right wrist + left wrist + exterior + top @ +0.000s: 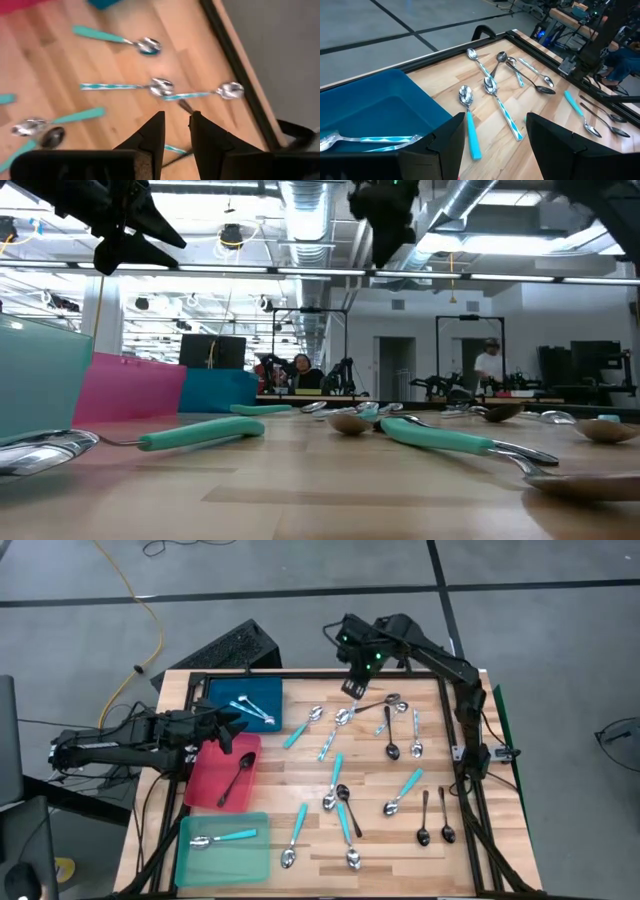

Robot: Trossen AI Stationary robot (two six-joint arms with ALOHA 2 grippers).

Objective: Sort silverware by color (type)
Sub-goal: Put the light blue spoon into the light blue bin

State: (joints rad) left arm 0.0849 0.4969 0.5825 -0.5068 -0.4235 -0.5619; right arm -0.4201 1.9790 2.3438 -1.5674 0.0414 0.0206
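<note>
Several spoons lie loose on the wooden table (470,840): turquoise-handled ones (297,730), patterned-handle ones (416,735) and black ones (391,735). The blue tray (215,690) holds patterned-handle spoons (255,710). A black spoon (236,780) lies in the red tray (205,790), and a turquoise-handled spoon (225,838) in the teal tray (200,865). My right gripper (352,690) hangs high over the far spoons, pointing down. Its fingers (200,132) stand a little apart with nothing between them. My left gripper (495,150) is open and empty over the blue and red trays.
A dark frame (320,675) runs along the table's far and side edges. A black box (235,648) sits beyond the far left corner. Bare wood lies at the near right. People show in the room behind in the low view.
</note>
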